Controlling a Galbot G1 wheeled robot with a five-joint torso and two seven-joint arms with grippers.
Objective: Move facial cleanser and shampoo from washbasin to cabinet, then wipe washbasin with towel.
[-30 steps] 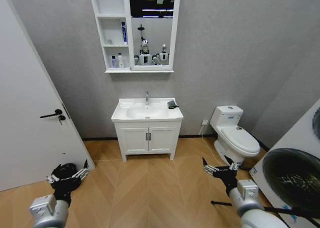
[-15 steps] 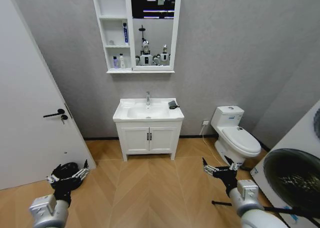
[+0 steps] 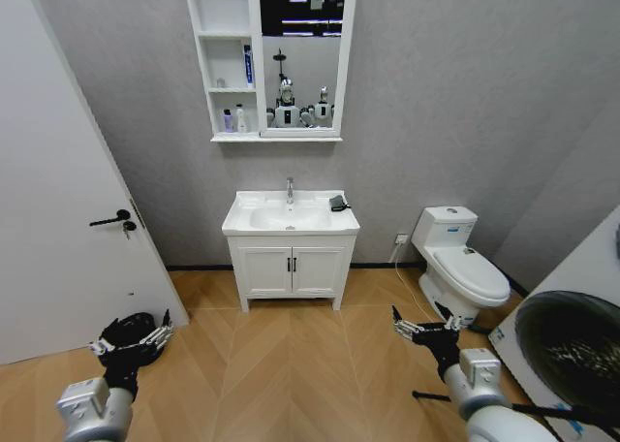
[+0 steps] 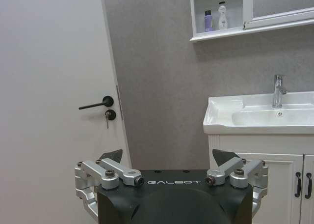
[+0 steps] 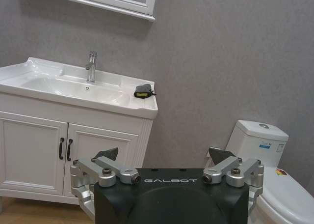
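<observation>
Both end effectors, left & right, wide open, holding nothing, low, well back from washbasin; towel on its right rim; bottles in cabinet above.

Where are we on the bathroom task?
Bottles look done: two small bottles stand on the lowest shelf of the cabinet, and the washbasin holds no bottles. In hand: nothing; the left pincer and right pincer hang open and low, well short of the basin. Left: the wipe, with the towel untouched on the basin's right rear corner.
</observation>
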